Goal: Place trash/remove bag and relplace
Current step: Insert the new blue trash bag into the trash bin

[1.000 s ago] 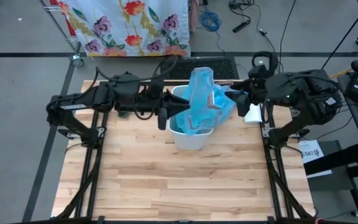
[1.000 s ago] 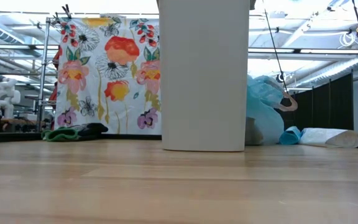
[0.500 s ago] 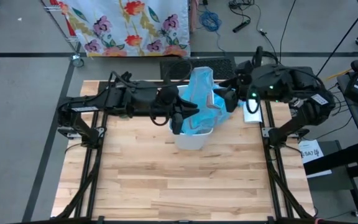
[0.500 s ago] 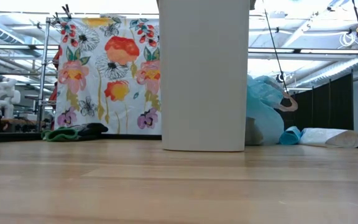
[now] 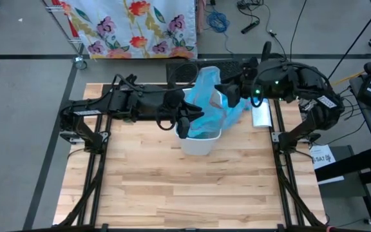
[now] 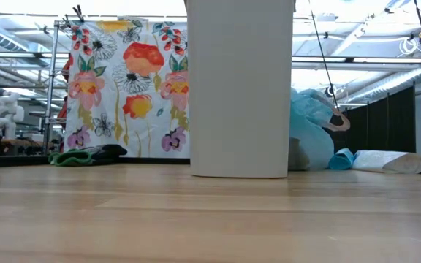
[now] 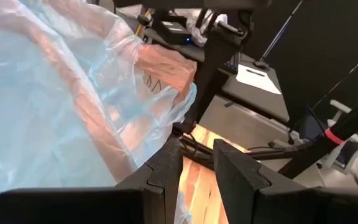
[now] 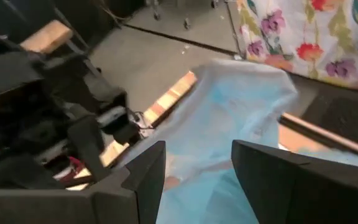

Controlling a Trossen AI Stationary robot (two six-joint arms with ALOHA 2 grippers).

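A white bin stands mid-table, also in the low view. A light-blue plastic bag rises over its far rim and spills onto the table at the bin's right. A pinkish drawstring band shows on the bag's film. My left gripper hovers over the bin's left rim, open by a narrow gap, with the bag at its side. My right gripper is partly open at the bag's upper right side, and the bag lies ahead of its fingers. My left gripper has the bag's film lying along the outer side of one finger; nothing shows between the fingertips, where the table is seen through the gap. Whether the finger presses the film, I cannot tell.
A white flat item and a small blue roll lie at the table's right edge. A black mat-like surface lies beyond the far edge. The near half of the wooden table is bare.
My right gripper has swung toward the table's left, up to the bag's right side, staying open. My left gripper has moved toward the table's right, over the bin's left rim. The bag's upright part has kept its place.
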